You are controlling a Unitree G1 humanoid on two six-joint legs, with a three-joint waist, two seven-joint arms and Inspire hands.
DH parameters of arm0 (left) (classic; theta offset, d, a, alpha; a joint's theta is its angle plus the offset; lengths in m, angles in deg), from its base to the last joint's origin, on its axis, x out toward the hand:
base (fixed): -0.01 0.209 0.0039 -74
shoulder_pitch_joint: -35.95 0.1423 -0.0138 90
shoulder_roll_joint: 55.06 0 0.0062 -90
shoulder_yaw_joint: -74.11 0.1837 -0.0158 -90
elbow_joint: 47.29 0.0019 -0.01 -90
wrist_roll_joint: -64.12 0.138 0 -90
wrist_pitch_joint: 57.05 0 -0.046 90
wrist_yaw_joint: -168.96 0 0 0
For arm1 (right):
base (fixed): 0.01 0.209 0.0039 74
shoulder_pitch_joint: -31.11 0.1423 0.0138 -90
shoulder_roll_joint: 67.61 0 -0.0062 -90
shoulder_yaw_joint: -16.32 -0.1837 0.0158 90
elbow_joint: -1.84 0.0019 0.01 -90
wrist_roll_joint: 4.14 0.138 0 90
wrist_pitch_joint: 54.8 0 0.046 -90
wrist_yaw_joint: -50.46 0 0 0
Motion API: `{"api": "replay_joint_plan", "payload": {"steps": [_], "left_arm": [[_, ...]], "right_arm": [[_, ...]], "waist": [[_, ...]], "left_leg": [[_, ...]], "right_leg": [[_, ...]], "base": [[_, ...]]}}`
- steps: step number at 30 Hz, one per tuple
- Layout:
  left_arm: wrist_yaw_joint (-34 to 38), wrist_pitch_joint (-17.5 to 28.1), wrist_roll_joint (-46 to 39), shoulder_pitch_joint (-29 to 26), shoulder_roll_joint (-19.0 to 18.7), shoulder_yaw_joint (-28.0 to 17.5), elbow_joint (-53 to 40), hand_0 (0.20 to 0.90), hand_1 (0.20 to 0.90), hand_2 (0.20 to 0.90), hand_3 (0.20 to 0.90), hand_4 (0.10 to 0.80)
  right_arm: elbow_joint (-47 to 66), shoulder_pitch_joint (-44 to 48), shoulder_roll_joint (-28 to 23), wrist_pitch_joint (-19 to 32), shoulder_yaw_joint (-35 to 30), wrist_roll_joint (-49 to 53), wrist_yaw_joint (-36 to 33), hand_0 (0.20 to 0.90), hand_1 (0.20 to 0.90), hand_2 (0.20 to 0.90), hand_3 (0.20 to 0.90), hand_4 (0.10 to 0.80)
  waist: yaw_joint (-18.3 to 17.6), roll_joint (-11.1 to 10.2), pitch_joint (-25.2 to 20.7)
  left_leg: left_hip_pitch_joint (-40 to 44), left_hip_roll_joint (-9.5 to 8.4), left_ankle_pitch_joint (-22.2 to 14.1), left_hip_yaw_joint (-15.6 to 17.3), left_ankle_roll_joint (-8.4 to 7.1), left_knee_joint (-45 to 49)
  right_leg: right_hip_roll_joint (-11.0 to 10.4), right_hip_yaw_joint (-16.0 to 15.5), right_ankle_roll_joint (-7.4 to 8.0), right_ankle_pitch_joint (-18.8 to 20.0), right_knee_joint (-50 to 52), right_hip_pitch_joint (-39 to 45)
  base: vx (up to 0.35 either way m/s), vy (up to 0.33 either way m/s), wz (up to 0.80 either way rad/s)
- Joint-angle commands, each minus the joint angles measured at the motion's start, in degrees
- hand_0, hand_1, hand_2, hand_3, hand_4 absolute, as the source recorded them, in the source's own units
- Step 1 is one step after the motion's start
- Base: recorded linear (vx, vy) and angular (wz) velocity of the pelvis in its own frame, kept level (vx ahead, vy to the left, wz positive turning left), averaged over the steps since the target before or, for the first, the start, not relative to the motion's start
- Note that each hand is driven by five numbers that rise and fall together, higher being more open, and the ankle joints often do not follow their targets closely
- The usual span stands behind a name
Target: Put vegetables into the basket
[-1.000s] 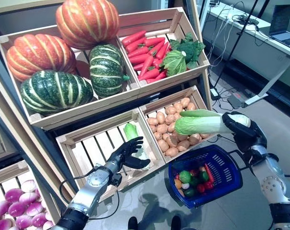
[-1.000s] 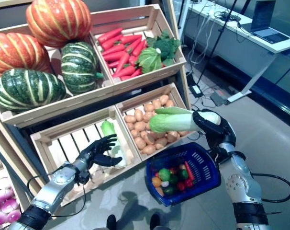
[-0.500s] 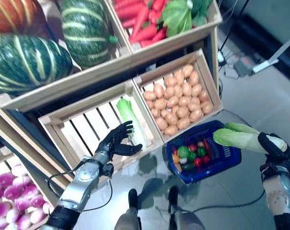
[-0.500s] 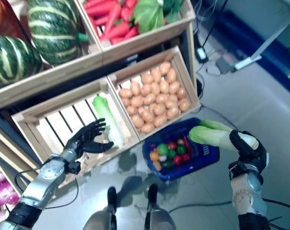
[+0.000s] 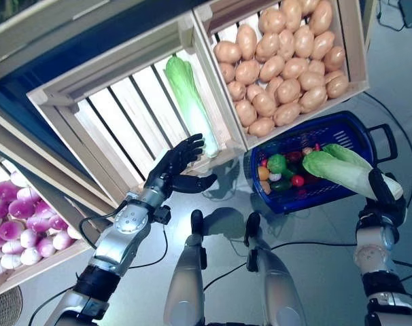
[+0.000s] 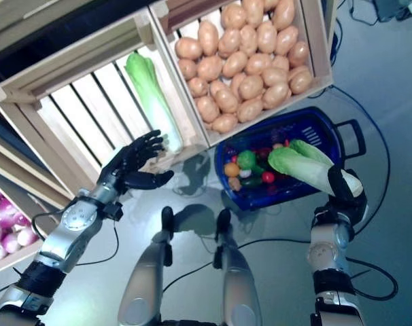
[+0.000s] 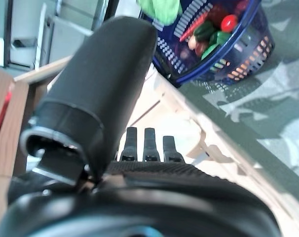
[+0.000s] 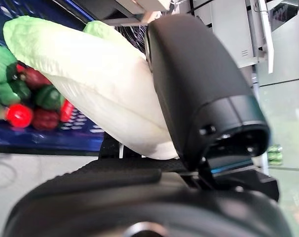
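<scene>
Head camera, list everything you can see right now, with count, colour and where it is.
Cabbage: one, green-white, in right hand over basket.
Cabbage in crate: one, green-white, in slatted crate.
Potatoes: many, tan, in next crate.
Basket: one, blue, on floor, holding small mixed vegetables.
Turnips: several, purple-white, low crate at left.
Crates: wooden, light.
Left hand: dark, open, by slatted crate's front.
Right hand: dark, shut on cabbage.

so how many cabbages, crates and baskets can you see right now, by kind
Napa cabbages: 2, one in the right hand over the basket, one lying in the slatted crate
Wooden crates: 3, slatted, potato, purple turnip
Blue baskets: 1
Total: 6
</scene>
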Motion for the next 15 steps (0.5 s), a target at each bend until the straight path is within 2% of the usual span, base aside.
{"api": "replay_joint_plan", "payload": {"steps": [1, 6, 11, 15], "left_arm": [[-1.2, 8.3, -4.4, -4.9, -1.3, -0.8, -7.5, 0.9, 0.9, 0.9, 0.9, 0.8], [-1.6, 9.1, -7.2, -7.4, -2.0, -0.2, -7.2, 0.9, 0.9, 0.9, 0.9, 0.8], [-2.5, 10.9, -8.1, -8.2, -2.9, 0.3, -7.2, 0.9, 0.9, 0.9, 0.9, 0.8], [-2.5, 11.7, -8.7, -8.4, -3.3, 0.6, -8.3, 0.9, 0.9, 0.9, 0.9, 0.8]], "right_arm": [[3.2, 5.9, -8.2, 10.3, -1.2, 1.9, 4.1, 0.3, 0.3, 0.3, 0.3, 0.4], [-1.5, 10.3, -10.5, 7.7, 0.1, -5.5, -0.8, 0.3, 0.3, 0.3, 0.3, 0.4], [-6.5, 13.9, -13.1, 7.0, 0.6, -6.5, -3.1, 0.3, 0.3, 0.3, 0.3, 0.4], [-6.2, 15.3, -13.7, 5.2, 1.0, -7.7, -5.8, 0.3, 0.3, 0.3, 0.3, 0.4]], "waist": [[-0.1, 1.2, 0.0], [0.9, 2.0, 0.0], [1.8, 3.1, 0.0], [1.9, 4.0, 0.0]], "left_leg": [[-8.9, -2.43, -4.9, -2.4, -1.12, 11.9], [-14.5, -3.15, -6.6, -3.5, -0.01, 16.9], [-20.0, -4.21, -7.5, -3.4, 0.84, 20.2], [-24.7, -4.7, -7.8, -3.6, 1.11, 22.9]], "right_leg": [[-2.7, -1.4, 1.19, -5.4, 9.8, -2.2], [-4.5, -0.5, 1.18, -7.3, 17.5, -9.4], [-5.6, 0.8, 1.41, -8.0, 23.2, -16.2], [-6.1, 1.4, 1.38, -7.9, 26.3, -21.3]], "base": [[-0.046, 0.013, 0.12], [0.003, -0.009, 0.13], [0.002, -0.023, 0.11], [0.0, -0.015, 0.06]]}}
